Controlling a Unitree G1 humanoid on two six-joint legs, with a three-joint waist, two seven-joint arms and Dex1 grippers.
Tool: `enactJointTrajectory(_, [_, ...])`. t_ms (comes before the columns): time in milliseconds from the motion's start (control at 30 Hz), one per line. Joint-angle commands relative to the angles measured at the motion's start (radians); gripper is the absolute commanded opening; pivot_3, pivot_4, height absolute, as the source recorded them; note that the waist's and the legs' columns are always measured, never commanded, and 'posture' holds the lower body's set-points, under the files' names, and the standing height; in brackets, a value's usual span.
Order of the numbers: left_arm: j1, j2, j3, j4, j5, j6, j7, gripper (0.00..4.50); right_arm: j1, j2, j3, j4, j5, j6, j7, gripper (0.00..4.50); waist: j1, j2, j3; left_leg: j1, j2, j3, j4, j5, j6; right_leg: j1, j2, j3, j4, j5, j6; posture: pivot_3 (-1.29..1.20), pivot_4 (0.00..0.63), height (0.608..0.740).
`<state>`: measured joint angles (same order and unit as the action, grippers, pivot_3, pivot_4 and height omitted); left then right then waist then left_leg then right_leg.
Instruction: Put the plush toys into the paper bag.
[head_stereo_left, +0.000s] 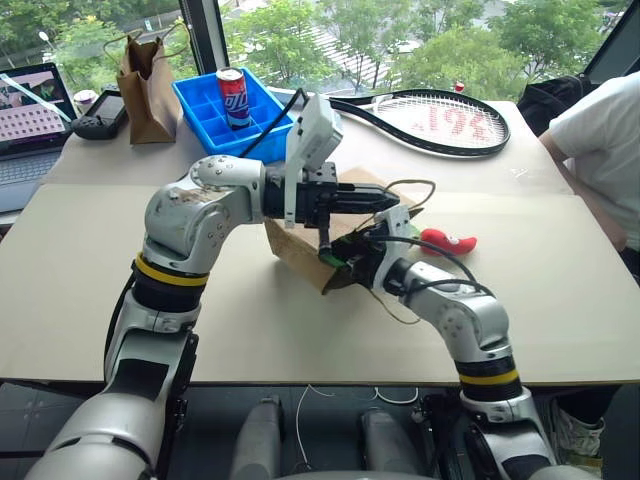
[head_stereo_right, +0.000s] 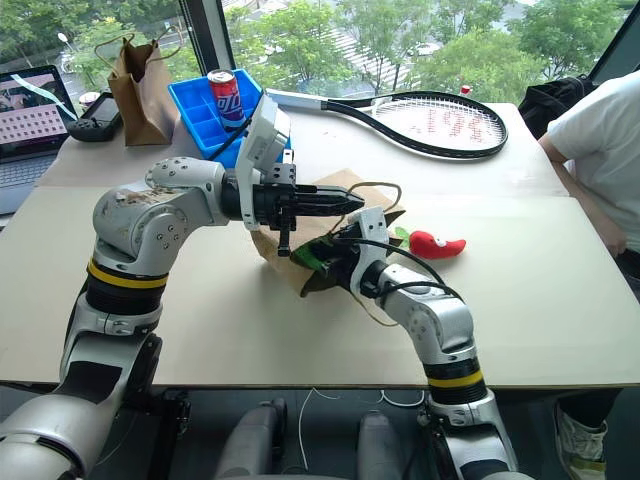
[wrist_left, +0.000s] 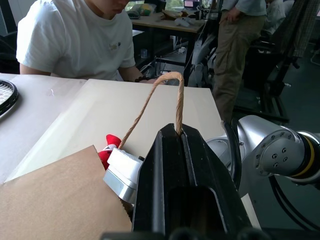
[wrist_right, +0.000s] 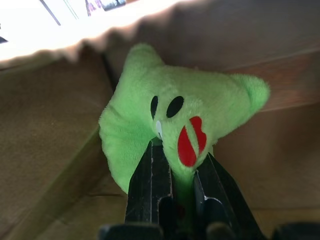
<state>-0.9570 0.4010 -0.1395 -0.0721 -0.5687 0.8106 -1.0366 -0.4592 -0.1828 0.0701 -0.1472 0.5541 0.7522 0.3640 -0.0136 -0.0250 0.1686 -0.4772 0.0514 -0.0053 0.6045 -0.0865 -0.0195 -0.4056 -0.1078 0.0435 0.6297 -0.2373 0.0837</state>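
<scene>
The wide brown paper bag (head_stereo_left: 293, 250) lies on its side in the middle of the table, its mouth facing right. My left gripper (head_stereo_left: 393, 200) is shut on the bag's twine handle (wrist_left: 150, 100) and holds the mouth up. My right gripper (wrist_right: 182, 165) is at the bag's mouth, shut on the bright-green plush toy (wrist_right: 145, 130), which sits between brown paper walls. A little green shows at the opening (head_stereo_right: 305, 258). The red chili plush toy (head_stereo_left: 448, 241) lies on the table just right of the bag, apart from both grippers.
At the back left stand a narrower darker paper bag (head_stereo_left: 148, 85), a blue tray (head_stereo_left: 205, 115) holding a can (head_stereo_left: 231, 95), a laptop (head_stereo_left: 30, 110) and a controller (head_stereo_left: 100, 115). A tennis racket (head_stereo_left: 440, 120) lies at the back. A person in a white shirt (head_stereo_left: 600, 140) sits at the right edge.
</scene>
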Motion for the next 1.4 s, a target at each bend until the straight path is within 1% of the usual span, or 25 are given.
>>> enactJointTrajectory(33, [-0.012,0.003,0.022,-0.019,-0.006,-0.02,0.012,0.0,0.019,-0.017,-0.019,-0.053,-0.004,-0.033,0.027,1.36,0.001,0.0,0.0,0.0,0.0,0.0,0.0,0.0,0.0,0.0,0.0,0.0,0.0,0.0,0.0,0.0,0.15,0.74])
enactJointTrajectory(167, [-0.006,0.003,0.019,-0.003,0.011,-0.033,0.029,0.0,0.089,-0.098,-0.045,-0.151,-0.018,-0.025,0.042,2.81,0.002,0.0,0.0,0.0,0.0,0.0,0.0,0.0,0.0,0.0,0.0,0.0,0.0,-0.001,-0.001,0.0,0.15,0.74])
enactJointTrajectory(233, [-0.001,0.003,0.015,0.005,0.021,-0.038,0.034,0.0,0.122,-0.147,-0.069,-0.209,-0.006,-0.009,0.052,3.52,0.001,0.0,0.0,0.0,0.0,0.0,0.0,0.0,0.0,0.0,0.0,0.0,0.0,-0.003,-0.005,0.0,0.15,0.74])
enactJointTrajectory(267, [0.001,0.003,0.013,0.01,0.026,-0.04,0.038,0.0,0.144,-0.177,-0.092,-0.246,0.013,0.004,0.063,3.74,0.001,0.0,0.0,0.0,0.0,0.0,0.0,0.0,0.0,0.0,0.0,0.0,0.0,-0.003,-0.005,0.0,0.15,0.74])
enactJointTrajectory(367, [0.006,0.003,0.009,0.019,0.034,-0.046,0.044,0.0,0.197,-0.251,-0.164,-0.331,0.077,0.038,0.102,3.74,0.001,0.0,0.0,0.0,0.0,0.0,0.0,0.0,0.0,0.0,0.0,0.0,0.0,-0.003,-0.006,0.0,0.15,0.74])
enactJointTrajectory(433, [0.011,0.0,0.006,0.02,0.038,-0.048,0.049,0.0,0.251,-0.34,-0.248,-0.363,0.13,0.068,0.161,3.74,0.001,0.0,0.0,0.0,0.0,0.0,-0.001,0.0,0.0,0.0,0.0,0.0,0.0,-0.004,-0.006,0.0,0.15,0.74])
enactJointTrajectory(500, [0.014,-0.002,0.005,0.018,0.039,-0.049,0.052,0.0,0.291,-0.41,-0.32,-0.359,0.165,0.08,0.205,3.74,0.003,0.0,0.0,0.0,0.0,0.0,0.0,0.0,0.0,0.001,0.0,0.0,-0.001,-0.004,-0.006,0.0,0.15,0.74])
enactJointTrajectory(567, [0.016,-0.002,0.005,0.016,0.04,-0.048,0.054,0.0,0.304,-0.448,-0.364,-0.326,0.161,0.065,0.212,3.74,0.004,0.0,0.0,0.0,0.0,0.0,0.0,0.0,0.0,0.001,0.0,0.0,-0.001,-0.004,-0.006,0.0,0.15,0.74])
enactJointTrajectory(600, [0.016,-0.001,0.006,0.016,0.041,-0.048,0.056,0.0,0.295,-0.461,-0.383,-0.284,0.135,0.049,0.197,3.74,0.004,0.0,0.0,0.0,0.0,0.0,0.0,0.0,0.0,0.001,0.0,0.0,-0.002,-0.004,-0.006,0.0,0.15,0.74])
enactJointTrajectory(633, [0.016,0.001,0.009,0.015,0.041,-0.048,0.058,0.0,0.269,-0.474,-0.381,-0.213,0.075,0.003,0.177,3.74,0.003,0.0,0.0,0.0,0.0,0.0,0.0,0.0,0.0,0.001,0.0,0.0,-0.002,-0.004,-0.006,0.0,0.15,0.74])
enactJointTrajectory(667, [0.016,0.003,0.011,0.015,0.041,-0.048,0.059,0.0,0.24,-0.485,-0.372,-0.143,0.019,-0.041,0.159,3.74,0.0,0.0,0.0,0.001,0.0,0.0,0.0,0.0,-0.001,0.001,0.0,0.0,-0.002,-0.004,-0.005,0.0,0.15,0.74])
enactJointTrajectory(733, [0.015,0.005,0.012,0.015,0.041,-0.048,0.061,0.0,0.203,-0.494,-0.352,-0.058,-0.046,-0.1,0.149,3.74,-0.003,0.0,0.0,0.001,0.0,0.0,0.001,-0.001,-0.002,0.0,0.0,0.0,-0.002,-0.004,-0.004,0.0,0.15,0.74])
enactJointTrajectory(800, [0.015,0.005,0.012,0.015,0.042,-0.049,0.064,0.0,0.151,-0.478,-0.327,0.045,-0.086,-0.159,0.158,3.74,-0.003,0.0,0.0,0.001,0.0,0.001,0.001,-0.002,-0.003,0.0,0.0,0.0,-0.002,-0.004,-0.003,0.0,0.15,0.74])
enactJointTrajectory(867, [0.014,0.007,0.013,0.014,0.042,-0.049,0.067,0.0,0.066,-0.455,-0.272,0.24,-0.17,-0.237,0.147,3.74,-0.005,0.0,0.0,0.002,0.0,0.001,0.001,-0.001,-0.001,0.0,0.0,0.001,-0.002,-0.004,-0.003,0.0,0.15,0.74])
enactJointTrajectory(933, [0.014,0.011,0.016,0.009,0.041,-0.046,0.073,0.0,-0.005,-0.413,-0.251,0.429,-0.217,-0.307,0.13,3.74,-0.007,0.0,0.0,0.002,0.0,0.001,0.001,0.0,0.0,0.001,0.0,0.001,-0.002,-0.004,-0.003,0.0,0.15,0.74])
enactJointTrajectory(1033, [0.017,0.019,0.023,0.001,0.04,-0.041,0.082,0.0,-0.046,-0.377,-0.23,0.575,-0.251,-0.368,0.148,3.74,0.001,0.001,0.001,0.001,-0.001,0.0,0.0,0.0,0.0,0.001,0.0,0.001,-0.002,-0.003,-0.004,0.0,0.15,0.74])
enactJointTrajectory(1067, [0.018,0.023,0.025,-0.002,0.04,-0.04,0.087,0.0,-0.053,-0.364,-0.233,0.616,-0.254,-0.37,0.146,3.51,0.0,0.001,0.001,0.001,-0.001,0.0,0.0,0.0,0.0,0.001,0.0,0.001,-0.001,-0.001,0.0,0.0,0.15,0.74])
enactJointTrajectory(1100, [0.019,0.027,0.028,-0.004,0.039,-0.039,0.091,0.0,-0.054,-0.357,-0.225,0.648,-0.265,-0.374,0.149,3.24,0.0,0.001,0.001,0.001,-0.001,0.0,-0.001,0.0,0.0,0.001,0.0,0.001,-0.001,0.0,0.002,0.0,0.15,0.74])
enactJointTrajectory(1133, [0.018,0.03,0.032,-0.004,0.038,-0.038,0.098,0.0,-0.047,-0.348,-0.224,0.665,-0.266,-0.374,0.155,3.06,0.0,0.001,0.001,0.001,-0.001,0.0,0.0,0.0,0.0,0.002,0.0,0.001,-0.002,0.0,0.002,0.0,0.15,0.74])
enactJointTrajectory(1233, [0.013,0.033,0.039,0.0,0.035,-0.036,0.111,0.0,-0.027,-0.339,-0.228,0.667,-0.267,-0.379,0.164,2.08,0.0,0.001,0.0,0.002,-0.001,0.0,0.0,0.0,0.0,0.003,0.0,0.001,-0.001,0.0,0.002,0.0,0.15,0.74])
enactJointTrajectory(1300, [0.009,0.029,0.043,0.002,0.028,-0.029,0.121,0.0,-0.009,-0.346,-0.238,0.619,-0.257,-0.369,0.168,1.37,0.001,0.0,0.0,0.003,-0.001,0.0,0.0,0.0,0.0,0.004,0.0,0.001,-0.001,0.0,0.002,0.0,0.15,0.74])
enactJointTrajectory(1400, [0.003,0.019,0.046,0.006,0.019,-0.022,0.131,0.0,0.022,-0.371,-0.256,0.516,-0.239,-0.346,0.182,0.43,0.002,0.001,0.0,0.003,-0.001,0.0,0.001,0.0,0.0,0.004,0.0,0.001,-0.001,-0.002,0.0,0.0,0.15,0.74])
